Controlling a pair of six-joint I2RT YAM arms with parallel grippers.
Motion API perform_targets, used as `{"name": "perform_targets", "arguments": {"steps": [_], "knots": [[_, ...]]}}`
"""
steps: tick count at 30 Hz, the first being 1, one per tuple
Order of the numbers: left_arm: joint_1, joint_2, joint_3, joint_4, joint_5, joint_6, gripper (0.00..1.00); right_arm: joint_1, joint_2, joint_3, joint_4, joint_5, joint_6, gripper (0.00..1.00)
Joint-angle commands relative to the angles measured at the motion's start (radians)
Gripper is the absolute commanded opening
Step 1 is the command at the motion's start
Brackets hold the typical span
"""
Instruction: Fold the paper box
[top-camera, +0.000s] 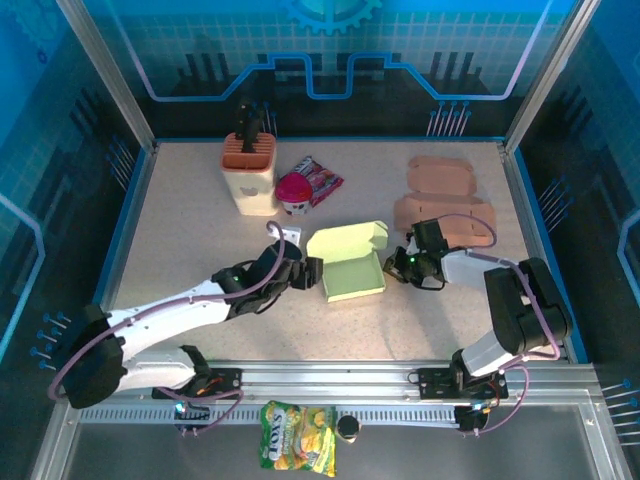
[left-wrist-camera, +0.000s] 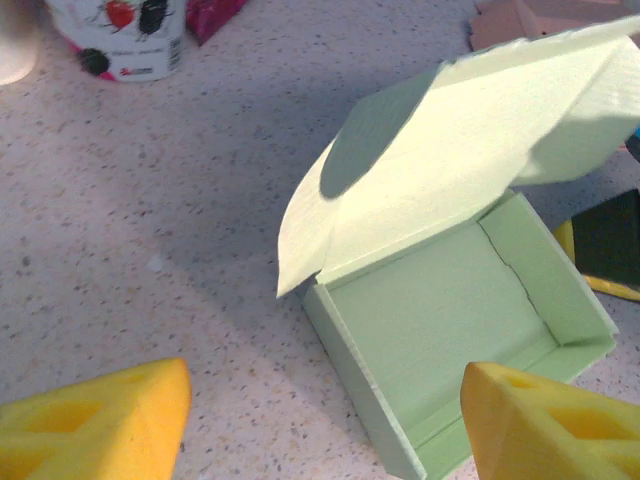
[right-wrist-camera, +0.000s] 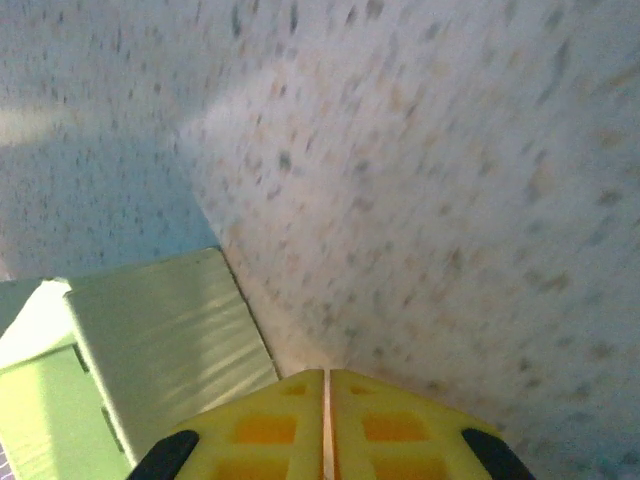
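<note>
Paper box (top-camera: 350, 262) sits mid-table, lid half up. Your left gripper (top-camera: 305, 272) is spread wide & empty at its left; right gripper (right-wrist-camera: 327, 395) is pinched together on nothing, beside the box's right wall. Nothing pins the base, so pressing the lid could skid it.

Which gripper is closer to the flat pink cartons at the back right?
Right. The right gripper, shut, sits right of the green box, just in front of the pink cartons. The left gripper, open, is at the box's left side, farther away.
</note>
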Motion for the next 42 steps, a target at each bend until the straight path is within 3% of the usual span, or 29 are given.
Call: {"name": "perform_targets", "arguments": {"steps": [1, 7, 14, 18, 24, 31, 42], "knots": [[0.038, -0.061, -0.050, -0.033, 0.007, -0.029, 0.71, 0.066, -0.047, -0.027, 0.052, 0.033, 0.083, 0.09], [0.156, -0.144, -0.090, -0.071, 0.114, 0.012, 0.67, 0.160, -0.088, -0.054, 0.072, 0.056, 0.112, 0.15], [0.306, -0.136, -0.026, -0.094, 0.343, 0.180, 0.66, 0.119, -0.270, 0.002, -0.135, 0.068, -0.187, 0.34], [0.321, -0.063, 0.047, -0.093, 0.410, 0.306, 0.69, 0.115, -0.355, 0.067, -0.269, 0.063, -0.356, 0.43], [0.321, 0.057, 0.138, -0.089, 0.388, 0.418, 0.71, 0.095, -0.367, 0.168, -0.391, 0.104, -0.484, 0.61], [0.321, 0.135, 0.185, -0.035, 0.375, 0.423, 0.72, 0.076, -0.230, 0.308, -0.415, 0.056, -0.566, 0.64], [0.319, 0.252, 0.266, -0.024, 0.386, 0.458, 0.68, 0.092, -0.132, 0.372, -0.412, 0.056, -0.595, 0.53]]}}
